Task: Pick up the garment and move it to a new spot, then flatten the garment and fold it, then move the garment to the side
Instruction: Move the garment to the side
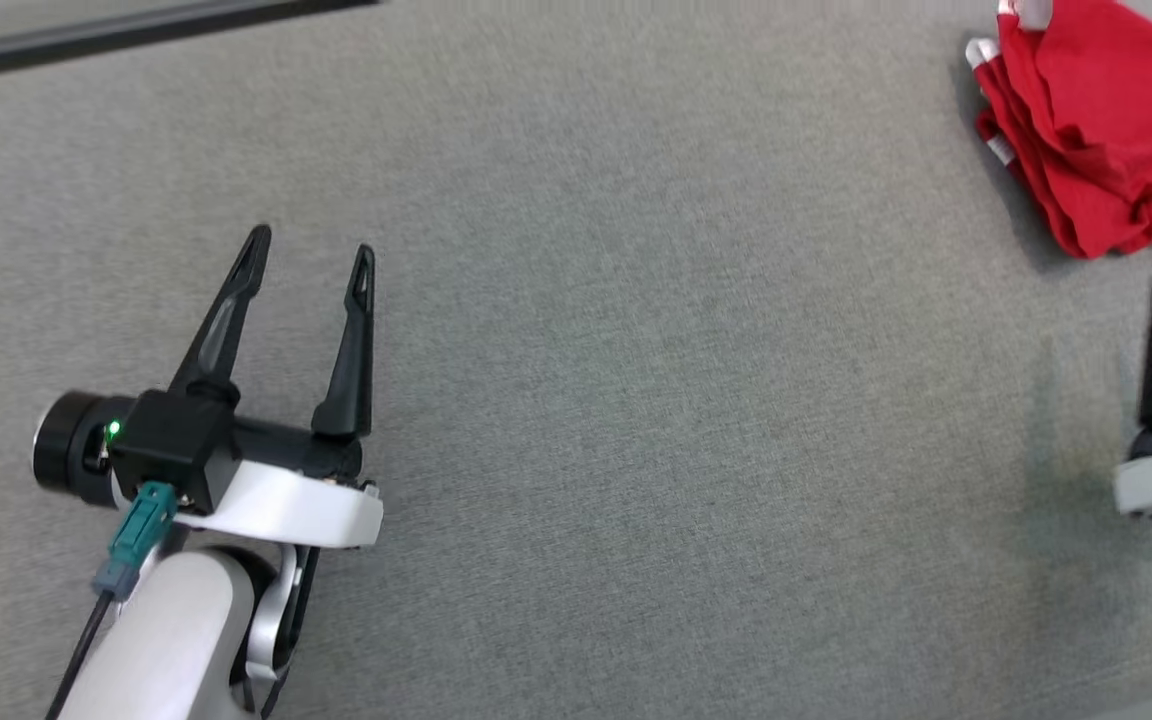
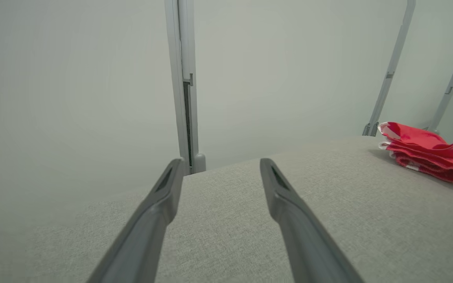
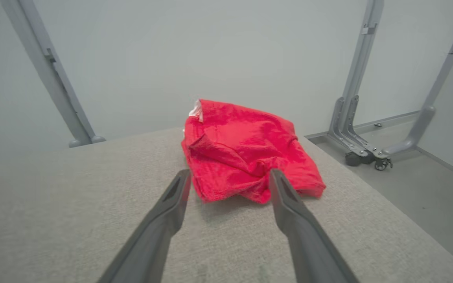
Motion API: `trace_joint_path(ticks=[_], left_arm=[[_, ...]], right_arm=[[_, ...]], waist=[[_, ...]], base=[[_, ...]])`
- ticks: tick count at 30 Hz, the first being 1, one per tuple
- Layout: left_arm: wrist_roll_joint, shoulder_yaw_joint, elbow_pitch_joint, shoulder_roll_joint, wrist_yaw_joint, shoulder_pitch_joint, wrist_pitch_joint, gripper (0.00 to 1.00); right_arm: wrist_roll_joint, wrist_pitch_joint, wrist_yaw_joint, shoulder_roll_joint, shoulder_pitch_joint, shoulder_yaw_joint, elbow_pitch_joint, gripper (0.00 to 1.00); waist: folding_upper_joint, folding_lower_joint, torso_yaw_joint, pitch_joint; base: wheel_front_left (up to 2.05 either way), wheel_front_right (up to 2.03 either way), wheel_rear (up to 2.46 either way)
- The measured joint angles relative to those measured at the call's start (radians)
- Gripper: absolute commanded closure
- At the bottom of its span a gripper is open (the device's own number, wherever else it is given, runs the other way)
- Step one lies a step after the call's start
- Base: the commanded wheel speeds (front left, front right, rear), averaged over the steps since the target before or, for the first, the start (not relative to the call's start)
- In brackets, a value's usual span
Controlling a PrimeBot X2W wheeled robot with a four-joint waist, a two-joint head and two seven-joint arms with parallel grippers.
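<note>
The garment lies crumpled at the right edge of the surface, so the task does not look done. Both the left end effector and right end effector stand released, empty.

Left gripper spread wide, empty; right gripper, half cut off, looks equally spread
</note>
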Motion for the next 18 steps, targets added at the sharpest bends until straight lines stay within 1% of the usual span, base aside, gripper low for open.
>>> trace_joint_path(ticks=[4,10,14,18], left_arm=[[-0.024,0.012,0.013,-0.009,0.017,0.048,-0.013,0.00],[-0.053,0.022,0.043,-0.031,0.031,0.101,-0.032,0.00],[-0.073,0.036,0.066,-0.034,0.039,0.143,-0.044,0.00],[-0.085,0.039,0.085,-0.033,0.038,0.185,-0.050,0.00]], right_arm=[[-0.072,0.026,-0.001,0.069,0.076,-0.007,-0.128,0.00],[-0.159,0.117,-0.001,0.154,0.168,-0.014,-0.296,0.00],[-0.198,0.169,-0.001,0.191,0.221,-0.018,-0.376,0.00],[-0.221,0.209,-0.001,0.217,0.275,-0.034,-0.427,0.00]], waist=[[0.0000,-0.0001,0.036,-0.046],[0.0000,0.0000,0.118,-0.096],[0.0000,0.0000,0.172,-0.134],[0.0000,0.0000,0.214,-0.182]], base=[[0.00,0.00,0.00],[0.00,0.00,0.00],[0.00,0.00,0.00],[0.00,0.00,0.00]])
